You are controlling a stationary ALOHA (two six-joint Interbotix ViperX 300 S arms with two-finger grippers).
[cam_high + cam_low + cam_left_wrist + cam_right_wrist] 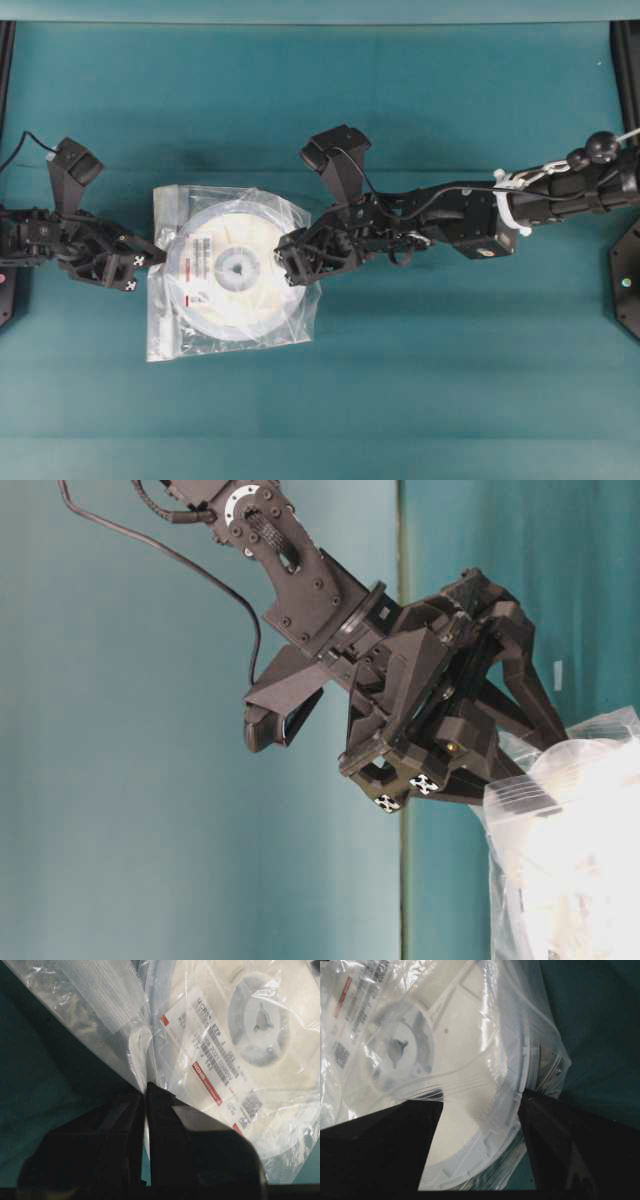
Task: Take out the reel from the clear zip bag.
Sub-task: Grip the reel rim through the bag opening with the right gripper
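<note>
The clear zip bag [232, 272] lies on the teal table [420, 380] with the reel [236, 265] fully inside it, the reel's label [220, 1067] readable through the plastic. The left gripper [152, 256] has its 2 fingers pressed together on a pinch of film at the bag's left edge. The right gripper [288, 256] sits at the bag's right edge, its fingers [390, 1152] spread apart over the reel's rim.

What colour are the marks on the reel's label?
Red marks on a white label with black print, on the reel; the left wrist view shows it best.
</note>
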